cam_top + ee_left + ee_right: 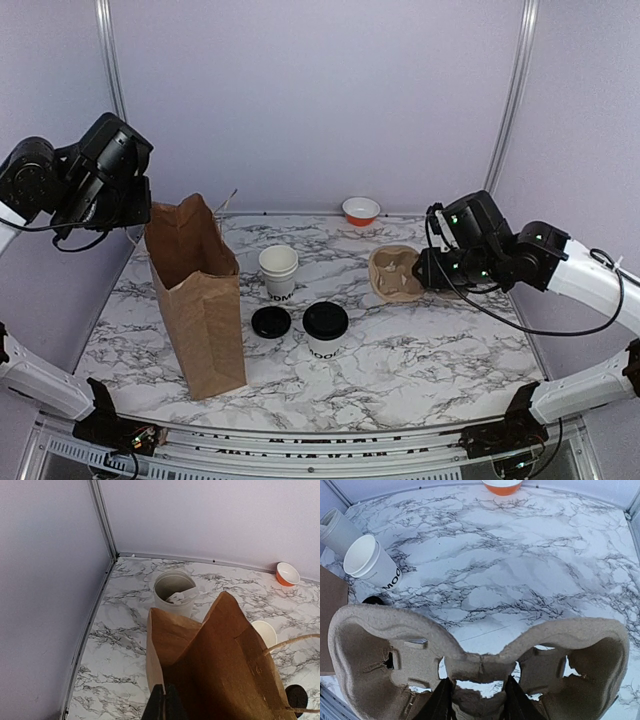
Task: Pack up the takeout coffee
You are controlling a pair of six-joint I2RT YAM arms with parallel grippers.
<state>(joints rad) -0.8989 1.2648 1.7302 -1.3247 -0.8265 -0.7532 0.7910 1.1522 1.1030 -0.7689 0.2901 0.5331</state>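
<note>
Right wrist view: the right tool (479, 696) pinches the pulp carrier (395, 630) by its thin middle rim, seemingly shallowly, so it may tear free or clip the unlidded cup (370, 562).

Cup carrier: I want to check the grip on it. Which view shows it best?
Right wrist: the cup carrier fills the frame, with the right gripper clamped on its central ridge. Top external shows it small and tilted at that gripper. Left wrist doesn't show it.
</note>
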